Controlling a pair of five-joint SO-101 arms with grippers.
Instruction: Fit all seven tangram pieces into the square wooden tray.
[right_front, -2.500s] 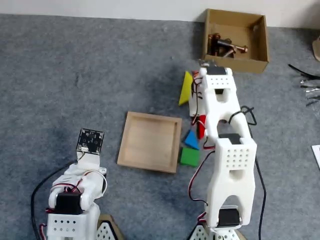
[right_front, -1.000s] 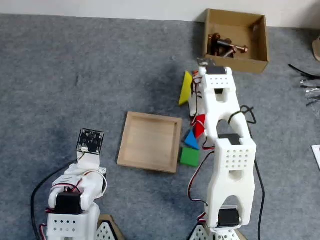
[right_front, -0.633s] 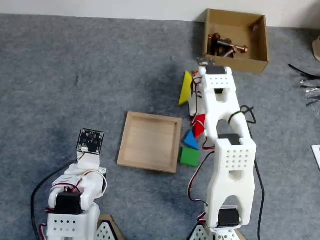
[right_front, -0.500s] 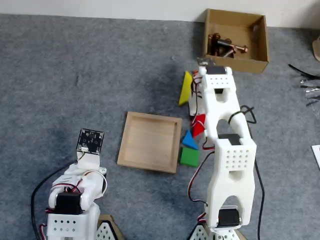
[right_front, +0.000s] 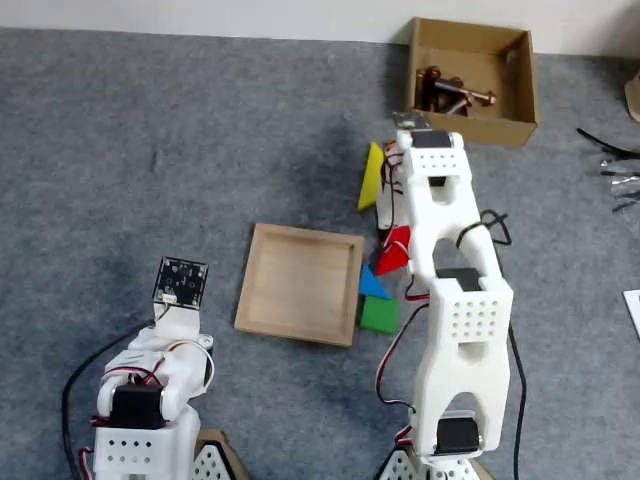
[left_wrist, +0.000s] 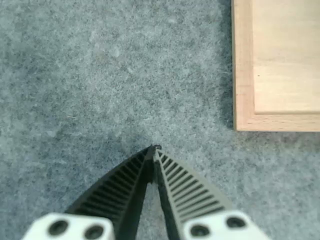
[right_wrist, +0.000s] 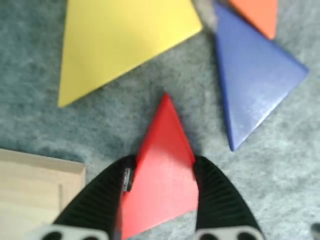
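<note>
Swung red triangle (right_wrist: 162, 170) nearer wooden tray (right_front: 300, 285), beside its right rim. Gripped across both slanted sides by right jaws. Left jaws pressed together off tray's near-left corner. Coppery metal parts (right_front: 450, 90) in cardboard box (right_front: 470, 130) beyond tray. Grey carpet (right_front: 130, 150) stretching wide left of tray.

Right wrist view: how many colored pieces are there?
4: the red piece in the right gripper, a yellow piece beyond it, a blue piece beside it, and an orange piece cut off at the edge. Others may be hidden.
</note>
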